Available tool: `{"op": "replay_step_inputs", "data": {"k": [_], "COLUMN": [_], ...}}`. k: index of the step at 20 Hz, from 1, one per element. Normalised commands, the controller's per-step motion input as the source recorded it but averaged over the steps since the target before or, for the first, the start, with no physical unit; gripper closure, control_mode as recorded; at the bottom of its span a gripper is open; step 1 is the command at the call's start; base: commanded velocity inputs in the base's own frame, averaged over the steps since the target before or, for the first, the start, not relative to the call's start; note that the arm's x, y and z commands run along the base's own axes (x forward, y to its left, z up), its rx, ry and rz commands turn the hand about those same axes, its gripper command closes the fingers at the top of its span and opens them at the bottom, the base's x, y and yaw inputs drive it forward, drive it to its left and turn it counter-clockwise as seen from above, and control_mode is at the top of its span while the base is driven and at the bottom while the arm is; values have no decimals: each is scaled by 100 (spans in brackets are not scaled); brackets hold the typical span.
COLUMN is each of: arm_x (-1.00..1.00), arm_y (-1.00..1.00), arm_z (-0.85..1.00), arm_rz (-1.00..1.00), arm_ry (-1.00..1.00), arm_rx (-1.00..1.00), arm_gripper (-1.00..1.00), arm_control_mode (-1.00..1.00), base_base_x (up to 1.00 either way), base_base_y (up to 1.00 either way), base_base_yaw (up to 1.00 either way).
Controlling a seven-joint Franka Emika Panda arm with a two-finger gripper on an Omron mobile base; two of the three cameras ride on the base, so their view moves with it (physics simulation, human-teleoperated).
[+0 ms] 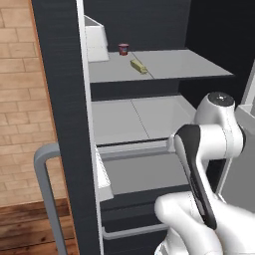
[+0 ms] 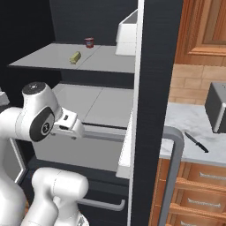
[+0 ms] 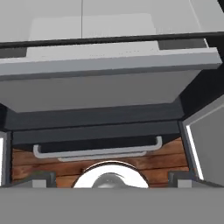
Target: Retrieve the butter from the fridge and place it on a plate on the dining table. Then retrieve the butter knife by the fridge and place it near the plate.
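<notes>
The gripper (image 3: 112,181) stands with its 2 fingers wide apart and nothing between them. It hangs low in front of the open fridge (image 1: 64,99) and looks down at the lower drawer handle (image 3: 97,151) and the wooden floor (image 3: 52,162). It is well below the shelf it must reach.

The butter (image 1: 139,65) lies on the upper grey shelf (image 1: 189,64), near the middle, a little nearer than the small red-lidded jar (image 1: 123,49). From the right base camera the same butter (image 2: 75,57) lies turned diagonally to the shelf edge, apart from the jar (image 2: 89,42). A white bin (image 1: 95,42) is fixed to the inside of the open left door.

To do this step well, I think the arm should first rise clear of the lower shelf (image 1: 144,119), then go forward over the upper shelf. The fingers should be turned so they close across the narrow width of the stick, not along its length. The approach should stay away from the jar, because a push there could roll it. The space under the fridge top seems low, so a flat, slow entry is safer.

The butter knife (image 2: 197,142) lies on the marble desk (image 2: 185,123) right of the fridge, near a grey box (image 2: 218,108), for later.
</notes>
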Motion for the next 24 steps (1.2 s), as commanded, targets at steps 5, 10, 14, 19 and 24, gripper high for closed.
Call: {"op": "replay_step_inputs", "data": {"k": [5,10,14,19,24], "arm_x": [6,30,11,12,13], "arm_y": [5,37,30,17,4], "arm_z": [54,56,64,59,61], "arm_rz": [5,1,2,4,3], "arm_ry": [-26,-24,-16,-11,-13], "arm_rx": [-3,-3,-5,0,0], "arm_gripper": [-100,-100,-100,-100,-100], "arm_control_mode": [-100,-100,-100,-100,-100], "base_base_x": [0,0,0,0,0], "base_base_y": [0,0,0,0,0], "base_base_yaw": [0,0,0,0,0]}}
